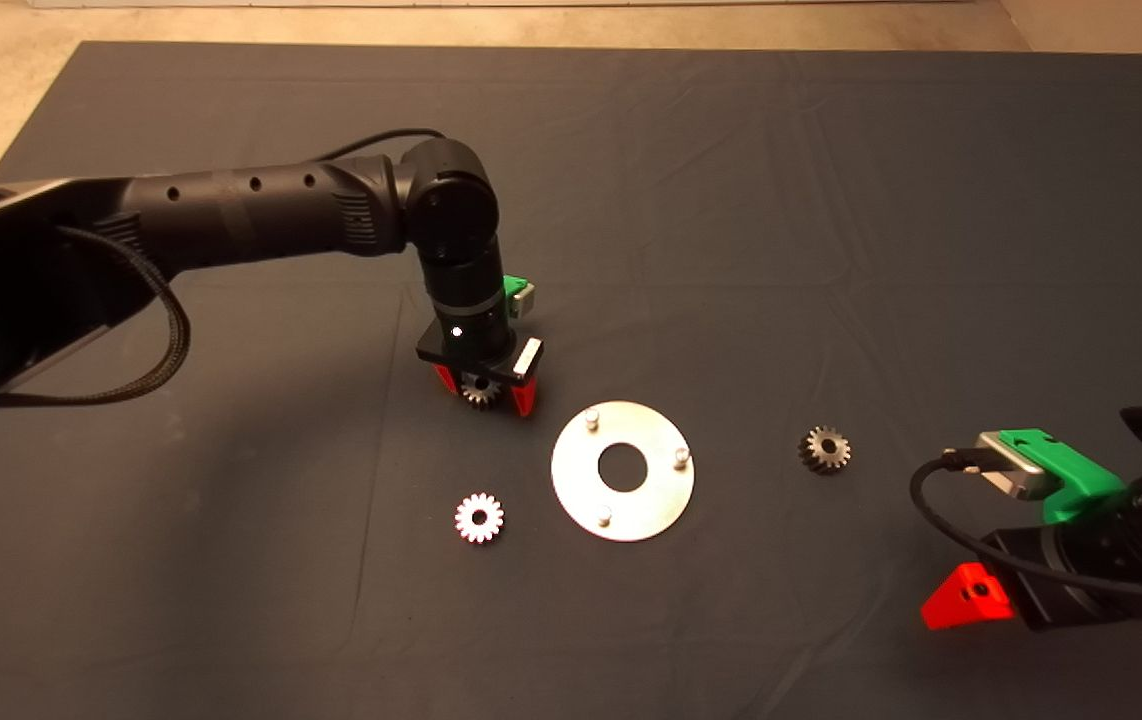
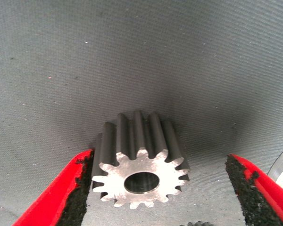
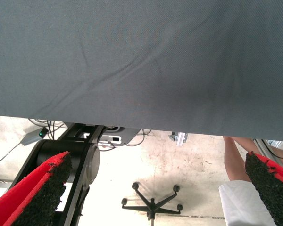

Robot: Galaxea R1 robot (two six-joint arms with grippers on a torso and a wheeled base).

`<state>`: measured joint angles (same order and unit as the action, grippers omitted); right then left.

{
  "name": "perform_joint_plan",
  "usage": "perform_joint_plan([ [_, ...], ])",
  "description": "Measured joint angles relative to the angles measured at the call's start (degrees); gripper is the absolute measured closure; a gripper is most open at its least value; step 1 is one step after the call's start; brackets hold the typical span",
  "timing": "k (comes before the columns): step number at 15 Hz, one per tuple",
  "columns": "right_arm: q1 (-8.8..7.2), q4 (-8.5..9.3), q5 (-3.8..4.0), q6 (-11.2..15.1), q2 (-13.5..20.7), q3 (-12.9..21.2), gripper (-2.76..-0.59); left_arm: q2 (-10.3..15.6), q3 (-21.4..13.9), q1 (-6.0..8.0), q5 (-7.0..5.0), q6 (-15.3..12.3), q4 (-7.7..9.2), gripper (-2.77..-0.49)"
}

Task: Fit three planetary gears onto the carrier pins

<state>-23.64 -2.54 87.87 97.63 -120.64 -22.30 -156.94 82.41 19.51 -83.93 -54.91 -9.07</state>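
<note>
Bench (image 1: 831, 150) with dark grey mat: your flat shiny round metal carrier plate (image 1: 653, 500) lies near the middle, three short silver carrier pins (image 1: 591, 419) upright in a triangle, all bare.

Left gripper (image 1: 483, 392) is down at the mat just off the plate, toward the far-left corner. Jaws part open, straddling a small steel spur gear (image 2: 140, 167); one pad touches or nearly touches it, the other stands clear.

Right gripper (image 1: 971, 595) sits parked at the near-right edge, jaws wide open, holding nothing.

Bright silver gear (image 1: 479, 517) lies near-left of the plate; darker grey gear (image 1: 824, 449) to its right, apart.
</note>
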Motion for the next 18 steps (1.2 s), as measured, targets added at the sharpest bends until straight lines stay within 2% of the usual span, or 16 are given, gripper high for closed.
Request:
perform_joint_plan([
  [5,0.00,0.00,0.00,0.0,0.0,0.0,-2.73,0.0,0.0,0.01,-0.02,0.0,0.00,-1.79],
  [6,0.00,0.00,-0.01,0.0,0.0,0.0,-2.73,0.0,0.0,0.01,-0.07,0.0,-0.05,-1.68],
  [9,0.00,0.00,0.00,0.0,0.0,0.0,-2.73,0.0,0.0,0.01,-0.05,0.0,-0.05,-1.66],
  [14,0.00,0.00,0.00,0.0,0.0,0.0,-2.73,0.0,0.0,0.01,-0.09,0.0,-0.07,-1.36],
  [16,0.00,0.00,0.00,0.0,0.0,0.0,-2.73,0.0,0.0,0.00,-0.09,0.0,-0.07,-1.35],
  [18,0.00,0.00,-0.01,0.0,0.0,0.0,-2.73,0.0,0.0,0.01,-0.11,0.0,-0.08,-1.23],
])
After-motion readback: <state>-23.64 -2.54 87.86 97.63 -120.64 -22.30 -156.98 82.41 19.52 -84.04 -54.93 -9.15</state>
